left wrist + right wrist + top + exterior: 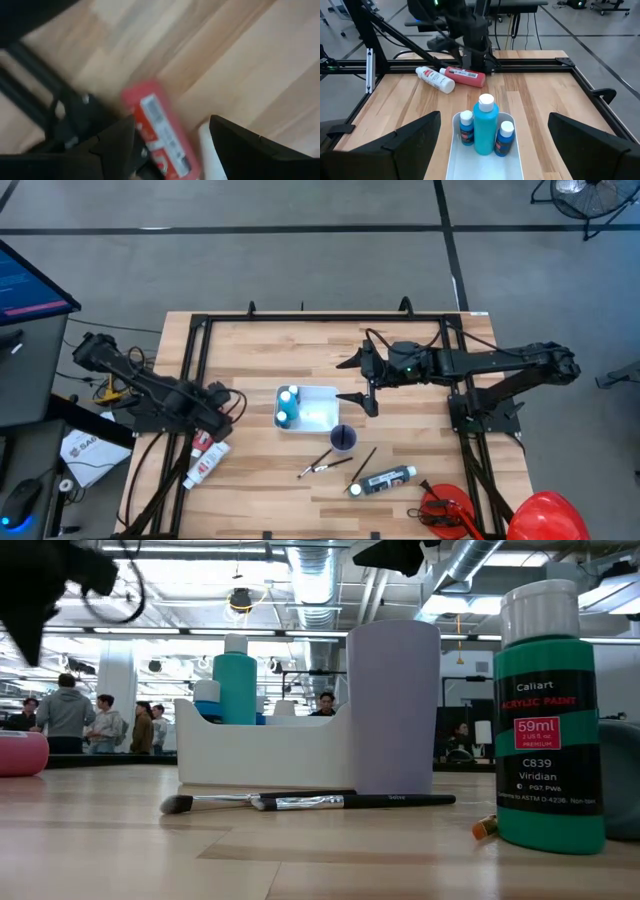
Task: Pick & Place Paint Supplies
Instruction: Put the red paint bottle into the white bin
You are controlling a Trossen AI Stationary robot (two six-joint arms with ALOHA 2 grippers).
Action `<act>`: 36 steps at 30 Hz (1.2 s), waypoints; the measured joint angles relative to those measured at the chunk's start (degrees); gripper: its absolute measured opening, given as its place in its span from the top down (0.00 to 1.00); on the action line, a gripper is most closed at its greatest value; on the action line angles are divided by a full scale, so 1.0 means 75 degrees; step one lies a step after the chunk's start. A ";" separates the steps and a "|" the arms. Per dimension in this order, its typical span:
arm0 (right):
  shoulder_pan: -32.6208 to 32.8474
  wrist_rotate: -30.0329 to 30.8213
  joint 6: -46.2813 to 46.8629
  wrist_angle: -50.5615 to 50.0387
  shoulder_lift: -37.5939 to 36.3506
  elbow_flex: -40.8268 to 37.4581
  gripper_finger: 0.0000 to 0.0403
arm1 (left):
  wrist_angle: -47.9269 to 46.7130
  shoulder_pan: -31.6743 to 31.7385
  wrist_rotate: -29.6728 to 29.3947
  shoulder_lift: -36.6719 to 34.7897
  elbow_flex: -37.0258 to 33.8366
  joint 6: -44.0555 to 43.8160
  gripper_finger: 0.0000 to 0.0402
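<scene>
A red paint tube (204,442) and a white tube with a red label (206,466) lie flat near the table's left edge. My left gripper (219,420) hovers part open well above the red tube (159,131). The white tube (209,150) lies beside it. My right gripper (357,383) is open above the table, right of a white tray (318,420) holding three blue bottles (486,125). Two thin brushes (326,465) and a dark bottle with a white cap (383,480) lie toward the near edge. My left gripper is part open high above the red tube (150,115), coming from above. Neither finger (117,142) touches it. The tube lies flat on the table.
A purple cup (343,438) stands at the tray's near right corner. A red tool (445,510) and a red dome (546,515) sit at the near right corner. Black frame rails (190,370) run along the table's sides. Bare wood lies behind the tray.
</scene>
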 joint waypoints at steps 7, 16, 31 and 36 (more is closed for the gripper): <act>0.0000 0.0000 0.0001 0.0001 0.0000 0.0000 0.10 | 0.0596 -0.0076 0.0852 0.0006 -0.0857 -0.0399 0.39; 0.0000 0.0000 0.0041 0.0012 0.0000 0.0000 0.10 | 0.1169 -0.0015 0.0789 0.0126 -0.1209 -0.0684 0.39; 0.0000 0.0000 0.0058 -0.0032 0.0000 0.0000 0.10 | 0.1179 0.0857 0.0575 0.1738 -0.1171 -0.1215 0.37; 0.0000 -0.0003 0.0058 -0.0034 0.0000 -0.0001 0.10 | 0.1247 0.0899 0.0999 0.2343 -0.1171 -0.1219 0.37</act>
